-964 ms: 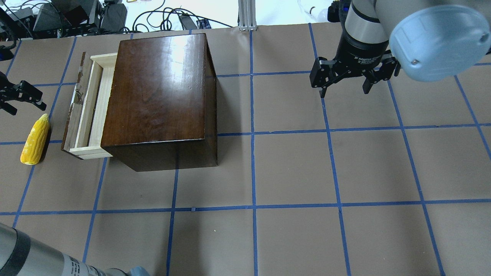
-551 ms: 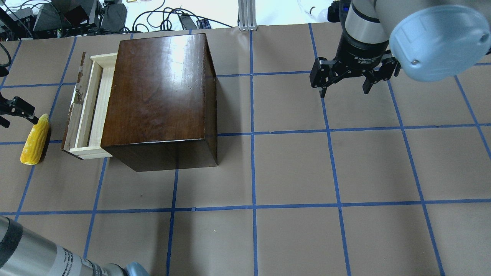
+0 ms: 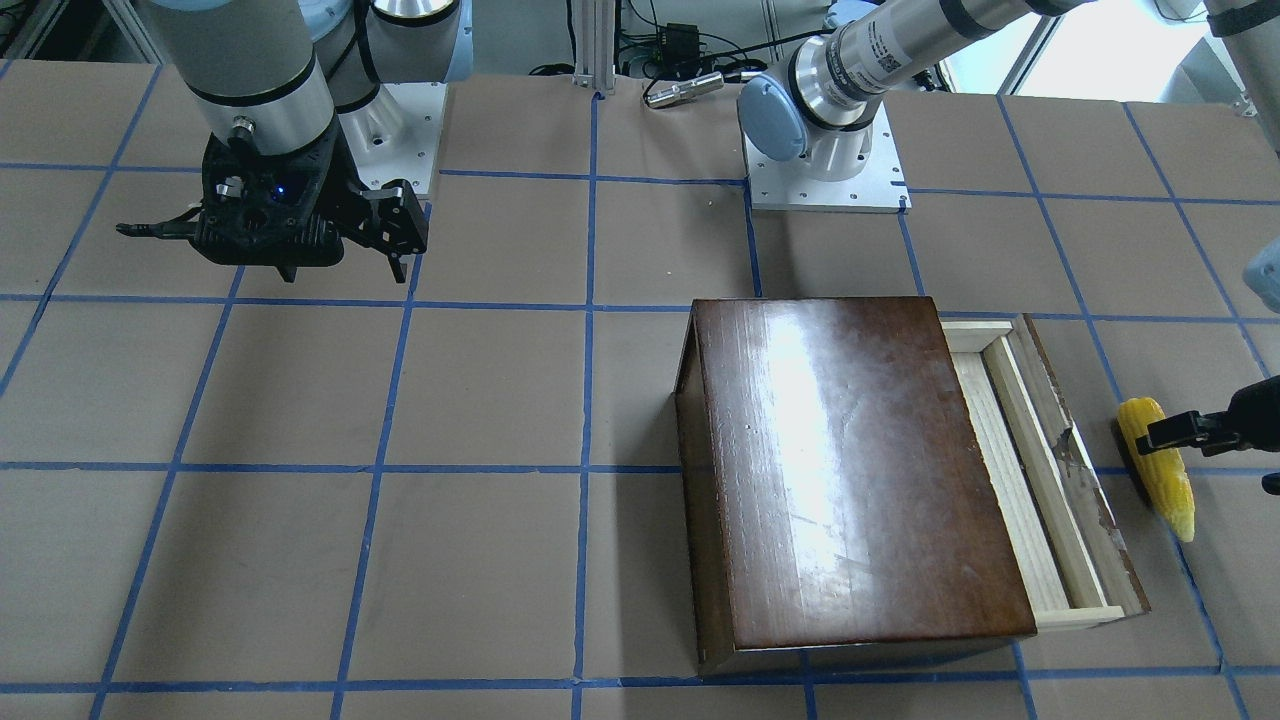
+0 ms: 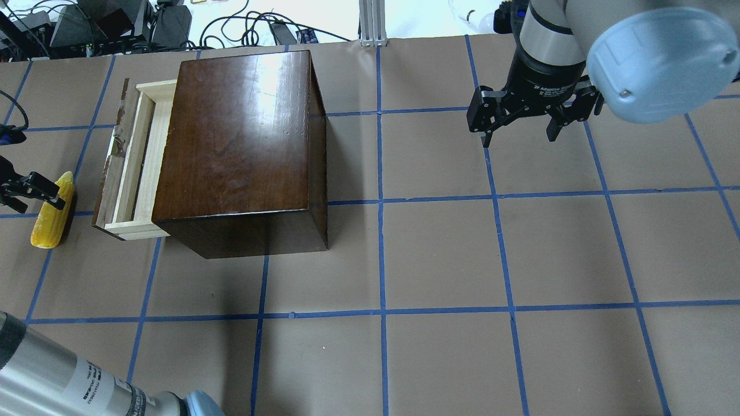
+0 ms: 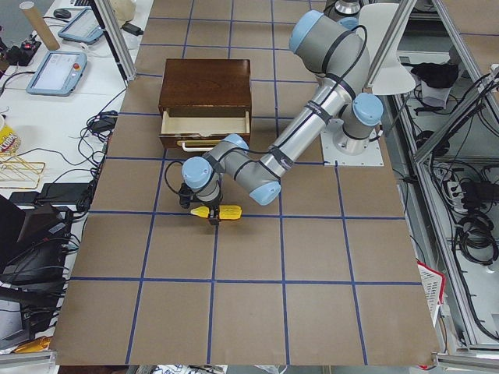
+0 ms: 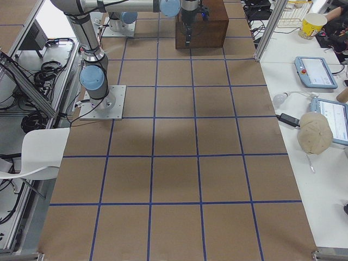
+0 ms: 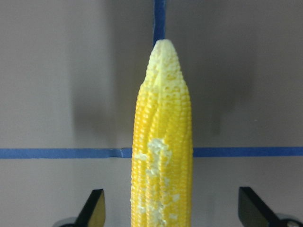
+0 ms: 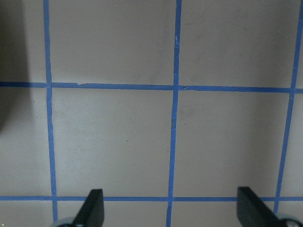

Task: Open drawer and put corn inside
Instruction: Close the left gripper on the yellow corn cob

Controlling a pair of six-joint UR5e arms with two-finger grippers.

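The yellow corn [image 4: 51, 216] lies on the table left of the dark-brown box [image 4: 237, 138]. The box's drawer [image 4: 144, 156] is pulled partly out toward the corn, showing its pale-wood tray and worn dark front. My left gripper [image 4: 36, 196] is open and hovers over the corn's middle. In the left wrist view the corn [image 7: 163, 142] lies between the spread fingertips [image 7: 94, 208], which do not touch it. The corn [image 3: 1160, 480] and drawer [image 3: 1040, 480] also show in the front view. My right gripper [image 4: 517, 130] is open and empty, far right of the box.
Brown table paper carries a blue tape grid [image 4: 381, 312]. Cables and equipment [image 4: 115, 23] lie beyond the far edge. The left arm's forearm [image 4: 69, 381] crosses the near left corner. The right wrist view shows only tape lines [image 8: 173, 142].
My left gripper has moved toward the table's near side, to over the corn's middle. The corn, drawer and right arm have not moved.
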